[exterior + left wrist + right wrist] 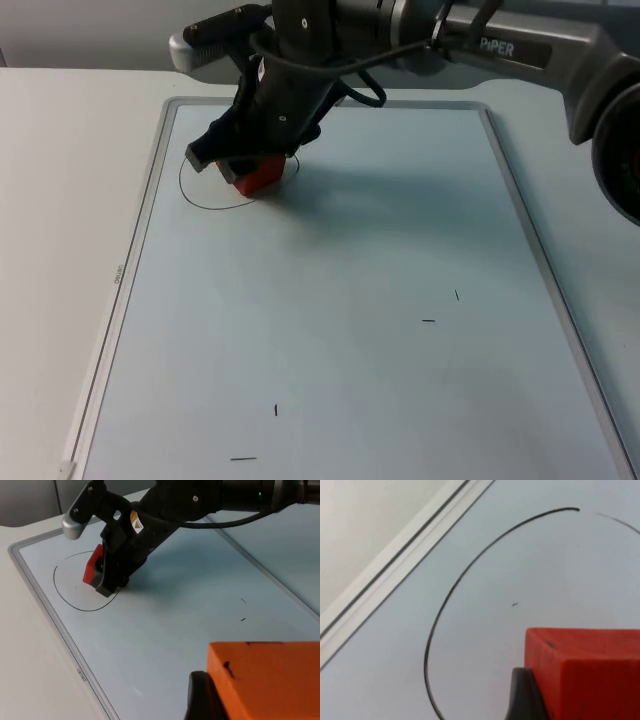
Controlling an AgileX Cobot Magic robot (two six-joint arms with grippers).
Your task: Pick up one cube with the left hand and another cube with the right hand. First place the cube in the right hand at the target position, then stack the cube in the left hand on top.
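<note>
The red cube shows a bright, even red on its faces, with a small dark speck on its upper face in the right wrist view. The orange cube is plain orange with a small black mark on its upper face. The right pincer is black, as is the arm behind it, which carries a small yellow label and, further back, grey housing with white lettering. The whiteboard is pale blue-grey with a light grey frame; a thin black circle is drawn near its far left corner, and short black dashes mark its surface. The table is off-white.
</note>
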